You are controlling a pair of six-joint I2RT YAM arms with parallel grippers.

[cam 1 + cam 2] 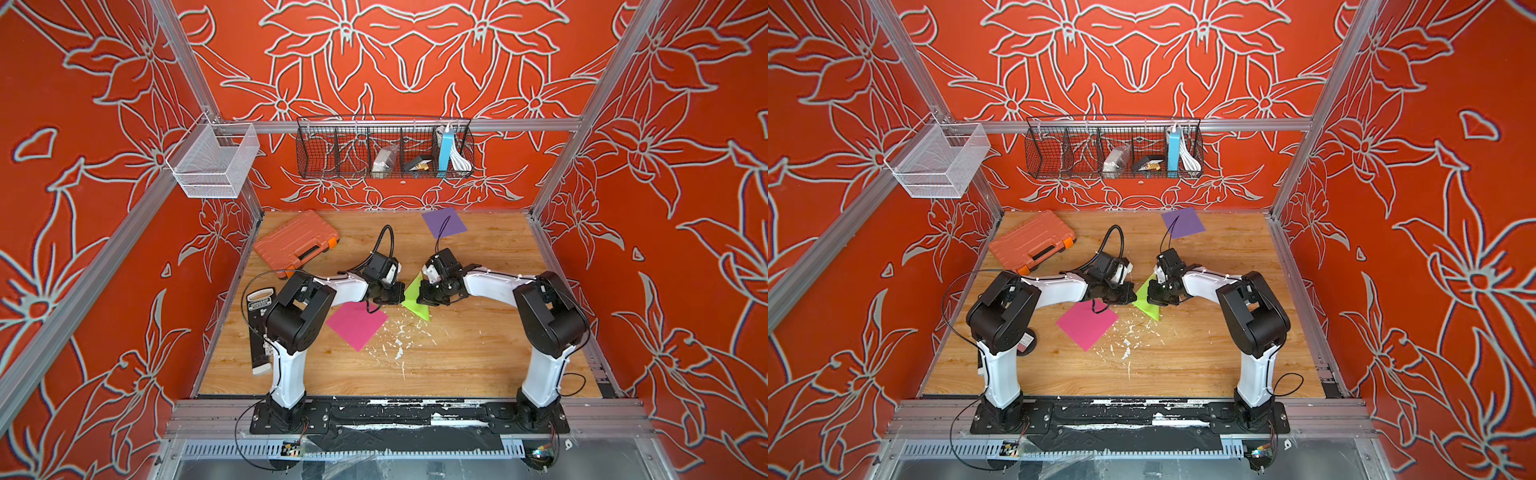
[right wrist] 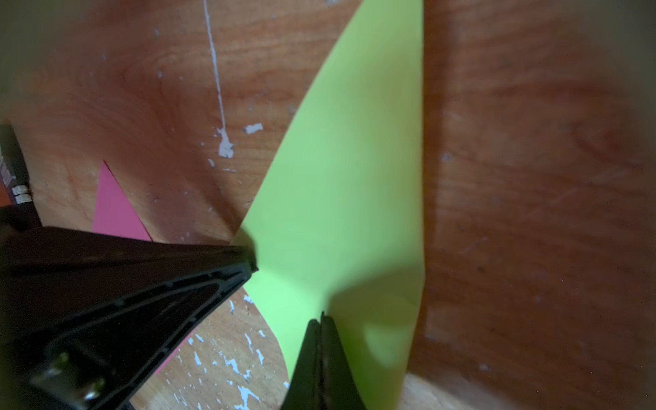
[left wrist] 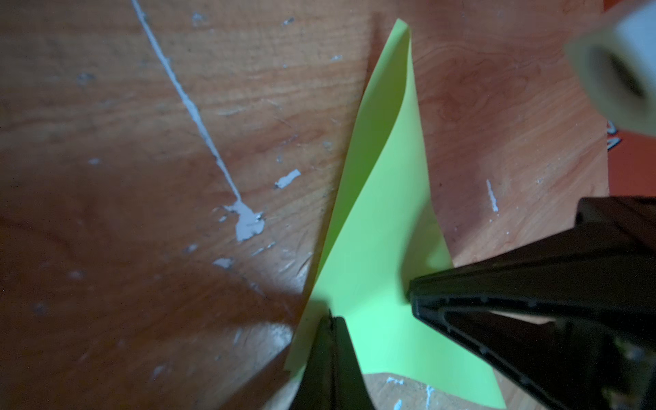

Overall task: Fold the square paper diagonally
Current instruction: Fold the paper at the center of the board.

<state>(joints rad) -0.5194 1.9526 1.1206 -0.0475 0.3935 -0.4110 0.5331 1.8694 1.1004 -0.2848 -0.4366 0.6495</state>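
The wooden tabletop (image 1: pixel 457 365) spreads out in front of me, boxed in by red flowered walls. On the back rail hangs a long black wire basket (image 1: pixel 320 158) with a few odds and ends in its right-hand compartments. A white mesh basket (image 1: pixel 216 166) hangs at the back left corner. An orange tool case (image 1: pixel 295 243) lies closed at the back left of the tabletop.

A pink paper (image 1: pixel 357 326) lies flat in front of my left forearm, left of centre. A purple paper (image 1: pixel 444 222) lies flat near the back edge, right of centre.

The green paper (image 1: pixel 415 297) is in the middle of the tabletop, just right of the pink sheet, raised between my two arms. It is doubled over loosely: in the left wrist view its two layers run together to one far tip, with a gap between them nearer to me. I cannot tell whether its low point touches the wood.

My left fingers (image 3: pixel 337 355) are pinched tight together on one part of that green sheet. My right fingers (image 2: pixel 316 355) are pinched just as tight on another part close by, so the two pairs nearly face each other across it.

Small white flecks (image 1: pixel 399 336) are scattered on the wood in front of the green paper.
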